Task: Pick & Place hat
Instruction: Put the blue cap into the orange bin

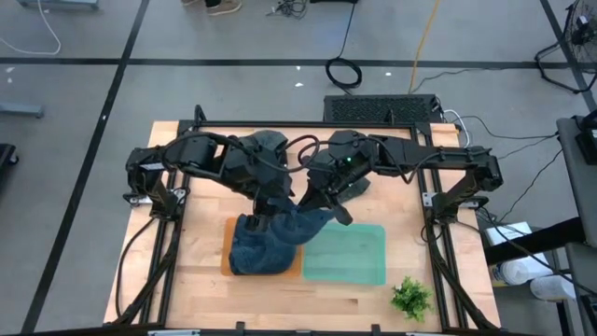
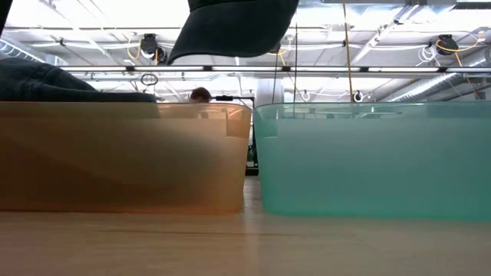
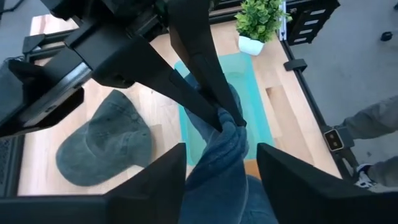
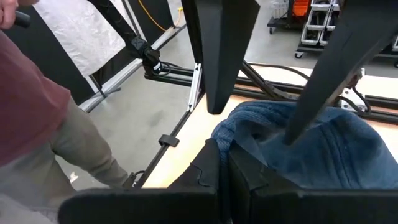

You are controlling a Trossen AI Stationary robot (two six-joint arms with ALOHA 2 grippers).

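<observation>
A blue denim hat (image 1: 266, 247) lies draped over the orange bin (image 1: 227, 261), with one part pulled up toward the green bin (image 1: 359, 266). My right gripper (image 4: 225, 163) is shut on that raised part. My left gripper (image 3: 221, 152) is open above the hat, a finger on either side of the raised fabric. A second, grey-green cap (image 3: 106, 146) lies flat on the table by the far edge (image 1: 270, 142). In the low view, blue fabric (image 2: 54, 83) rises over the orange bin's rim. My right gripper pinches a bunched fold of the denim hat (image 3: 231, 127) between its two shut fingers, slanting down from the table's right side. The fold is raised; the rest of the hat hangs down and lies on the orange bin. My left gripper comes from above, pointing down. One fingertip (image 4: 297, 124) rests against the top of the raised fabric (image 4: 311, 146); the other finger ends just clear of it.
The orange and green bins stand side by side near the table's front. A small potted plant (image 1: 410, 297) sits at the near right corner. A person's legs (image 4: 74, 143) show beside the table. The two arms meet closely over the table's middle.
</observation>
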